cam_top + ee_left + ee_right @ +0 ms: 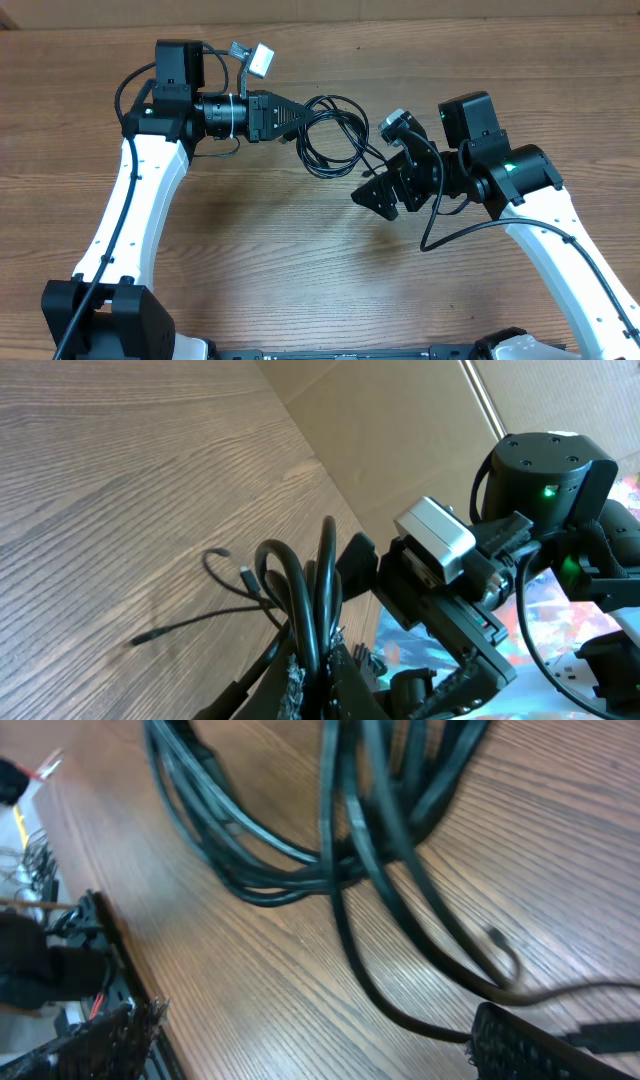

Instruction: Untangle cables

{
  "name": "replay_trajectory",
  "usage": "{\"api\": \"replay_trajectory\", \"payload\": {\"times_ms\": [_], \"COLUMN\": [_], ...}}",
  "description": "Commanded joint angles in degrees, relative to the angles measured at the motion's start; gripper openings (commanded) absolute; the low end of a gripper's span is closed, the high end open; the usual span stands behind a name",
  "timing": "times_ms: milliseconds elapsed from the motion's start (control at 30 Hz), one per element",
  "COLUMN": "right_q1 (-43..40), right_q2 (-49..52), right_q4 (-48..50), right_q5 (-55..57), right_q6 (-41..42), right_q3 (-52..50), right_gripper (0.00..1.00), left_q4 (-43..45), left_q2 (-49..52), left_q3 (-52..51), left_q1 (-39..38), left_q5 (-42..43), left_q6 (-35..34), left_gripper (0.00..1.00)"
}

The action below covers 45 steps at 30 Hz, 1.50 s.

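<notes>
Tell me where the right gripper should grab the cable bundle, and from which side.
Take the loose cable ends at the bundle's lower right, coming from the right. The left gripper pinches the left end, and the loops fan out toward the open right gripper.

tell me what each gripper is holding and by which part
The left gripper is shut on the cables, pinching the looped bundle at one end. The right gripper is open near the loops, holding nothing.
</notes>
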Motion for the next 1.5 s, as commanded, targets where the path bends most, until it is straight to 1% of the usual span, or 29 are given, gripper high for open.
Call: {"api": "replay_trajectory", "payload": {"times_ms": [0,133,233,333,433,533,600,700,767,800,933,967,1000,1100,1233,1300,1367,1467], "right_q1": [0.0,0.0,0.0,0.0,0.0,0.0,0.0,0.0,0.0,0.0,0.0,0.0,0.0,0.0,0.0,0.0,0.0,0.0], "right_q2": [-0.9,-2.1,-1.6,-0.3,0.8,1.7,1.7,1.7,1.7,1.7,1.7,1.6,1.6,1.2,0.7,0.5,0.5,0.5], "right_q4": [0.6,4.2,6.8,6.8,4.9,5.2,6.2,7.1,6.4,5.8,2.5,1.7,1.0,-0.6,-2.1,-2.4,-2.3,-1.3], "right_q5": [2.7,6.1,7.8,7.6,7.6,7.5,7.5,7.5,7.5,7.5,4.6,3.5,2.6,-0.6,-8.2,-13.8,-19.4,-23.3], "right_q6": [1.5,1.0,-2.1,-2.6,-5.3,-6.3,-6.3,-6.3,-6.1,-6.1,-6.1,-6.0,-5.7,-2.6,-1.2,-1.2,0.5,3.6], "right_q3": [1.3,1.4,1.2,1.2,1.2,1.2,1.2,1.2,1.2,1.2,1.2,1.2,1.2,1.2,1.2,1.2,1.2,1.2], "right_gripper": [1.00,1.00,1.00,1.00,1.00,0.95,0.85,0.65,0.55,0.46,0.19,0.10,0.04,0.04,0.04,0.04,0.04,0.04], "left_q4": [0.2,0.2,0.5,1.1,2.4,4.2,4.3,4.5,5.0,5.0,4.9,4.9,4.9,4.3,2.8,1.9,1.4,1.5], "left_q2": [-1.5,-1.5,-1.5,-1.5,-1.5,-1.5,-1.5,-1.5,-1.5,-1.5,-1.5,-1.5,-1.5,-1.5,-1.5,-1.5,-1.5,-1.5], "left_q3": [1.2,1.2,1.2,1.2,1.2,1.2,1.2,1.2,1.2,1.2,1.2,1.2,1.2,1.2,1.2,1.2,1.2,1.2], "left_q1": [0.3,0.3,0.3,0.3,0.3,0.3,0.3,0.3,0.3,0.3,0.3,0.3,0.3,0.2,0.2,-0.1,-0.8,-2.0], "left_q5": [2.8,4.0,7.0,11.3,15.6,19.4,19.4,19.2,18.8,17.4,8.3,5.7,3.5,-2.3,-8.2,-10.2,-11.6,-11.8], "left_q6": [1.4,1.4,1.4,1.4,1.4,1.3,0.7,0.7,0.7,0.7,0.7,0.7,0.7,0.7,0.7,0.7,0.7,0.9], "left_gripper": [0.04,0.04,0.04,0.04,0.04,0.04,0.04,0.04,0.04,0.04,0.04,0.04,0.04,0.04,0.04,0.04,0.04,0.04]}}
